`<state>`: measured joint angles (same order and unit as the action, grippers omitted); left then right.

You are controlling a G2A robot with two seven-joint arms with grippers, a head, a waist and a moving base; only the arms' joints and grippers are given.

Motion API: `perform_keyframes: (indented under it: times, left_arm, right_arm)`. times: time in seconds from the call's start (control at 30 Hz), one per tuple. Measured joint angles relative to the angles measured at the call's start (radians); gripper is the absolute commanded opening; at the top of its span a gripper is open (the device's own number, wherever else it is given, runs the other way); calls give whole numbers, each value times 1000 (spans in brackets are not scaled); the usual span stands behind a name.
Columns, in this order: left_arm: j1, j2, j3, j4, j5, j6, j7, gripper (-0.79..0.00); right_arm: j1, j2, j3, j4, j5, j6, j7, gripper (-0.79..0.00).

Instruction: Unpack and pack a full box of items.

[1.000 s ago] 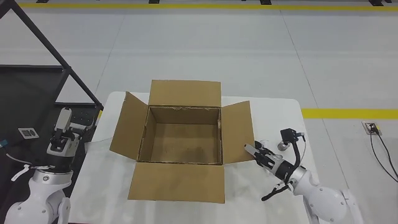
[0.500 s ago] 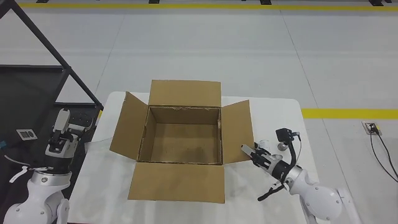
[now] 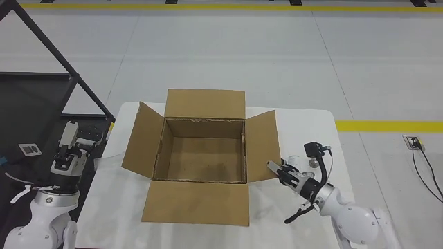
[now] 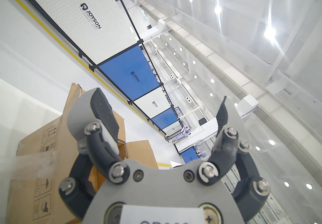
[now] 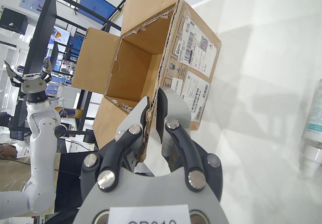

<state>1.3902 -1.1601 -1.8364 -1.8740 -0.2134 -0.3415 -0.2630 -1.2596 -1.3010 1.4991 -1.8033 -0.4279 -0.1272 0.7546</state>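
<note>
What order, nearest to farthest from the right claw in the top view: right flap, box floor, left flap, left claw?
1. Right flap, held in the right claw.
2. Box floor, in the middle.
3. Left flap, opposite side.
4. Left claw, far left.

Top view: from above, looking down on worktop (image 3: 304, 121) and open box (image 3: 201, 159). Left wrist view: tilted up toward ceiling (image 4: 226, 33), box nearby. Right wrist view: hard against box, facing across worktop. Box common to all three.
</note>
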Motion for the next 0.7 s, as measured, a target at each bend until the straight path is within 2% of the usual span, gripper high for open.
perform_keyframes:
  times: [0.17,0.23,0.27,0.37,0.5,0.7]
  left_arm:
    - [-1,0,-1,1,-1,2,0,0]
    - [-2,0,-1,2,-1,2,1,0]
    - [-2,-1,-1,2,-1,2,1,0]
    - [-3,-1,-1,4,-1,2,2,0]
    - [-6,-1,0,5,-1,3,1,0]
    - [-10,-1,2,5,2,8,3,0]
  right_arm:
    - [9,4,-13,6,3,3,-6,-720]
    - [13,6,-18,9,4,4,-6,-671]
    - [14,7,-19,10,4,5,-7,-594]
    - [16,10,-20,11,7,11,-11,0]
    - [-1,15,0,-10,4,20,-26,0]
    - [-83,28,86,-92,-27,72,-79,0]
